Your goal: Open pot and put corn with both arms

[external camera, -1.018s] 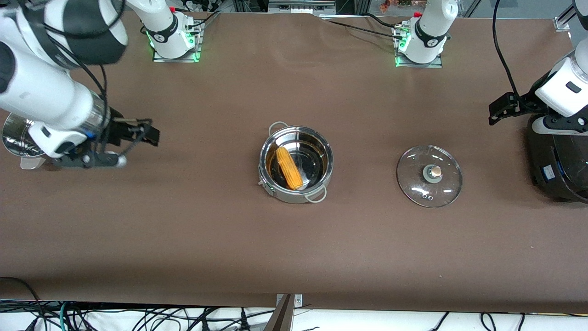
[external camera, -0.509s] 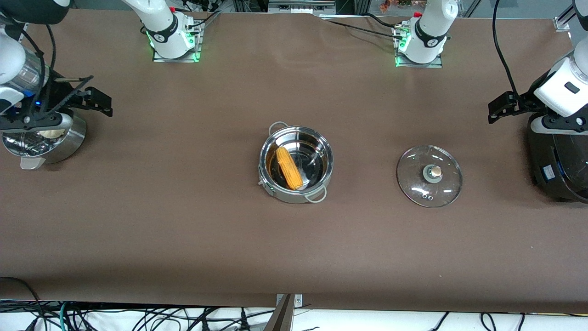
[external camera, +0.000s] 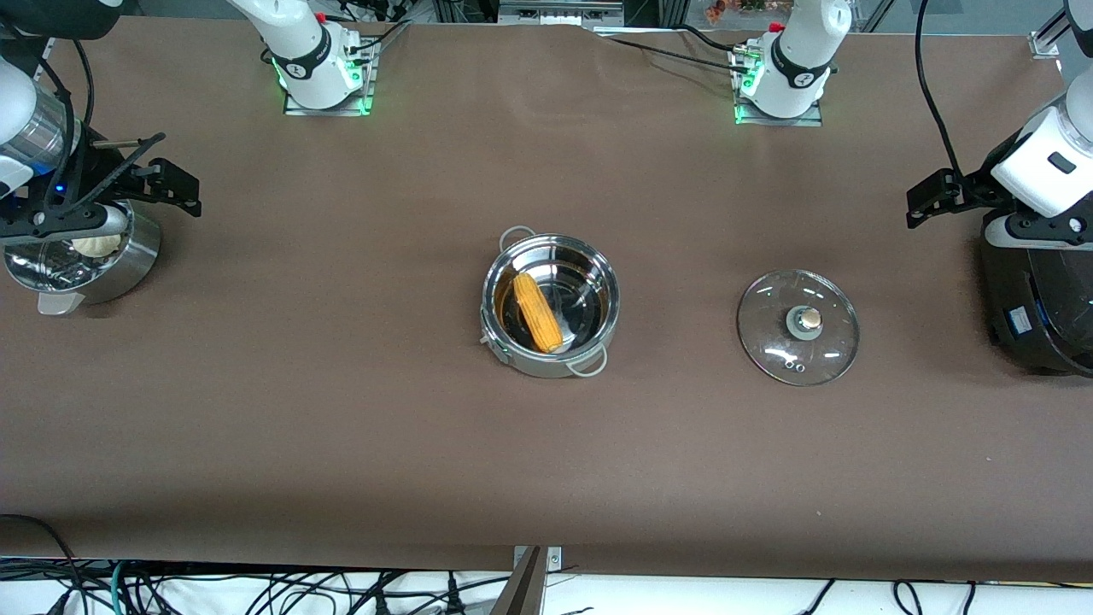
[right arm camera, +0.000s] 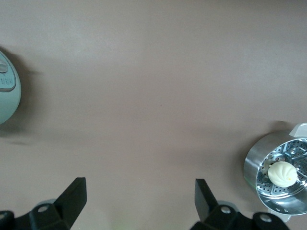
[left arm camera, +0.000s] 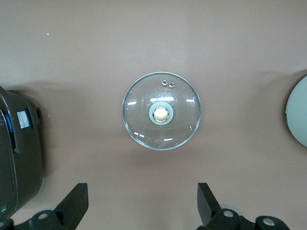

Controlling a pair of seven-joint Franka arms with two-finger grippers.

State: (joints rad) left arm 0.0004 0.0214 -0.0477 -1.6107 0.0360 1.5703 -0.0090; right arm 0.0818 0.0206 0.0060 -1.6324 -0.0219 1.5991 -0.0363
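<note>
The steel pot (external camera: 551, 303) stands uncovered in the middle of the table. The yellow corn (external camera: 536, 313) lies inside it. The glass lid (external camera: 798, 326) with its tan knob lies flat on the table beside the pot, toward the left arm's end. It also shows in the left wrist view (left arm camera: 161, 111). My right gripper (external camera: 181, 190) is open and empty, up over the table beside the steamer bowl; its own view shows it too (right arm camera: 139, 199). My left gripper (external camera: 926, 201) is open and empty, over the table beside the rice cooker, and also shows in the left wrist view (left arm camera: 142, 201).
A perforated steel steamer bowl (external camera: 141, 248) with a white bun (external camera: 98, 246) stands at the right arm's end; the right wrist view shows that bowl as well (right arm camera: 254, 165). A big black rice cooker (external camera: 1037, 299) stands at the left arm's end. Brown tabletop lies all round the pot.
My right arm has pulled back from the table between bowl and pot toward the right arm's end, uncovering the steamer bowl. The left arm, pot, corn and lid have not moved.
</note>
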